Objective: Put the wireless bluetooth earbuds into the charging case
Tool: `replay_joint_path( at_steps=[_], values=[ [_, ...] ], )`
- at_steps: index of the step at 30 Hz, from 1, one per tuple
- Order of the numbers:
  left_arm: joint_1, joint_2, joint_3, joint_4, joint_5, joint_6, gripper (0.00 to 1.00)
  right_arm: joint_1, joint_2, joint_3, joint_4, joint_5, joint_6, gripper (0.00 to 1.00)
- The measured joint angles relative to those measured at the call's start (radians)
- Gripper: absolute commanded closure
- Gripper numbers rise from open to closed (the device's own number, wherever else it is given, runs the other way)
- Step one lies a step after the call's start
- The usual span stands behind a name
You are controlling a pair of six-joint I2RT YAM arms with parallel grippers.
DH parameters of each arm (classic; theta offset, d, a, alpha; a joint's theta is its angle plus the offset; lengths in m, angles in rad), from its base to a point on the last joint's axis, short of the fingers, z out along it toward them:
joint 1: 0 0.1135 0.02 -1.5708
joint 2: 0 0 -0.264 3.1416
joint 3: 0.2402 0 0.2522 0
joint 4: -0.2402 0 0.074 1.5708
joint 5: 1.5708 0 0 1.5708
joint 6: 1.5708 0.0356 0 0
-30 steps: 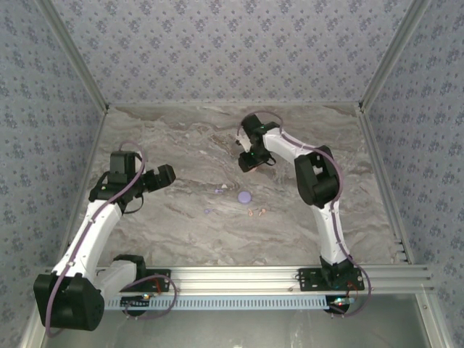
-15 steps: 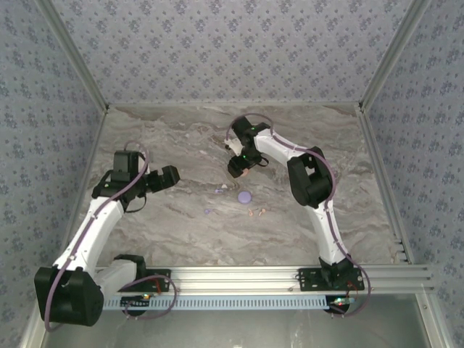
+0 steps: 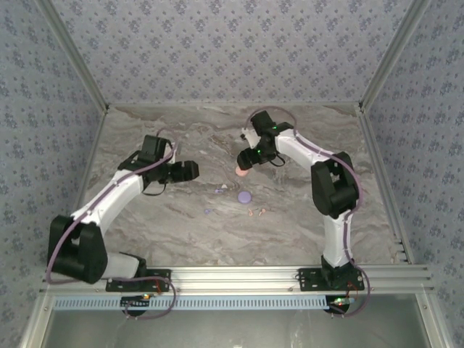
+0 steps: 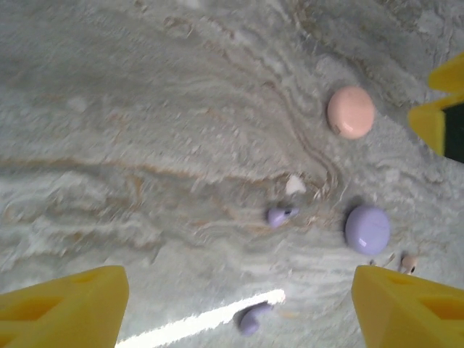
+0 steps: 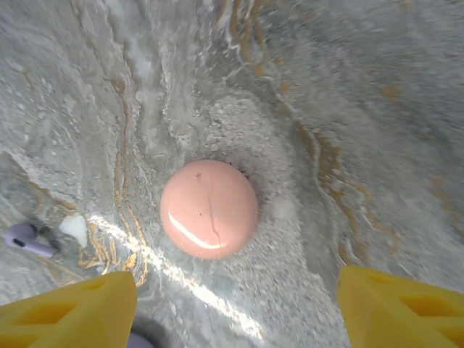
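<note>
Nearest the bases, two pink earbuds (image 3: pixel 251 212) are lying side by side on the table (image 3: pixel 159 225), with a lavender earbud (image 3: pixel 206 211) lying off to their left. Beyond them, the lavender disc (image 3: pixel 245 196) is sitting near a second lavender earbud (image 3: pixel 219 191). Farther on, the left gripper (image 3: pixel 194 171) is hovering with its fingers spread and empty. The right gripper (image 3: pixel 246 164) is hanging over the pink disc (image 3: pixel 241 172) with its fingers apart, not gripping it.
</note>
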Motion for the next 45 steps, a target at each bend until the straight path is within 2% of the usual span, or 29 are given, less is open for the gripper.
replay_joint_path(
  at_steps=[4, 10, 17, 25, 31, 45],
  values=[
    [-0.033, 0.163, 0.135, 0.004, 0.000, 0.013, 0.45, -0.031, -0.055, -0.077, 0.044, -0.017, 0.058, 0.45],
    [-0.092, 0.428, 0.348, 0.022, -0.008, 0.024, 0.60, -0.037, -0.063, -0.171, 0.067, -0.022, 0.155, 0.64],
    [-0.140, 0.658, 0.516, 0.024, -0.006, 0.019, 0.75, -0.016, -0.060, -0.196, 0.116, -0.022, 0.257, 0.74],
    [-0.158, 0.771, 0.602, 0.025, 0.033, 0.003, 0.82, 0.016, -0.013, -0.196, 0.152, -0.022, 0.333, 0.79],
    [-0.167, 0.827, 0.639, 0.024, 0.070, -0.005, 0.83, 0.024, 0.027, -0.196, 0.160, -0.022, 0.369, 0.80],
    [-0.200, 0.855, 0.657, 0.029, 0.093, -0.029, 0.84, 0.026, 0.065, -0.148, 0.151, -0.021, 0.402, 0.80]
  ],
)
